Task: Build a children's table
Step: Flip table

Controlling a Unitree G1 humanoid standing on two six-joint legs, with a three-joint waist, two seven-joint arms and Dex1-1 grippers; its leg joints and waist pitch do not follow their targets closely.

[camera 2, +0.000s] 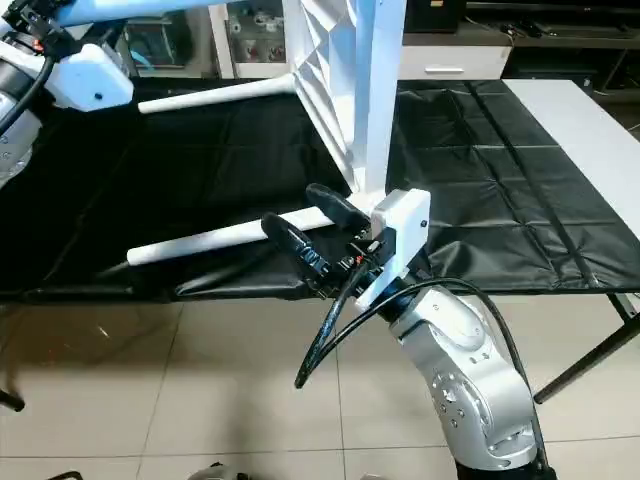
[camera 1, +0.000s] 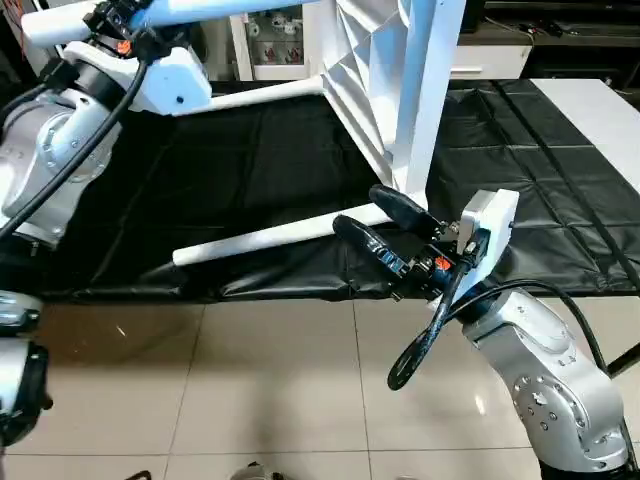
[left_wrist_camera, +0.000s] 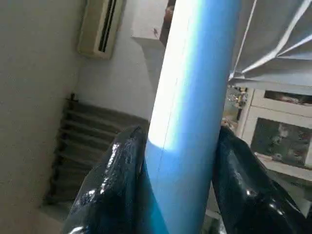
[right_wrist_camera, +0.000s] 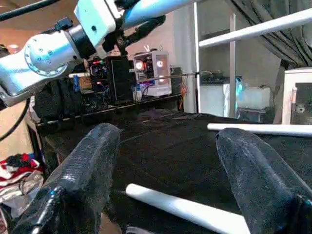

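**Leg Pinched High, Another Waiting Low**

While the left claw [left_wrist_camera: 178,161] pinches an upper leg [left_wrist_camera: 190,87] across its long axis, the tabletop [camera 1: 375,90] stands on edge on the counter [camera 1: 250,160]. Right claw [camera 1: 375,222], spread, hovers near the lower leg [camera 1: 280,235], whose length crosses below and beyond its fingers.

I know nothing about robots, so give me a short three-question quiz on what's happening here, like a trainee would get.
1. True or false: the tabletop lies flat on the black-covered table.
2. Which gripper clasps a table leg? A) right gripper B) left gripper
3. Are the right gripper's jaws open or shut?
Key: 1 false, it stands on edge; 2 B; 3 open.
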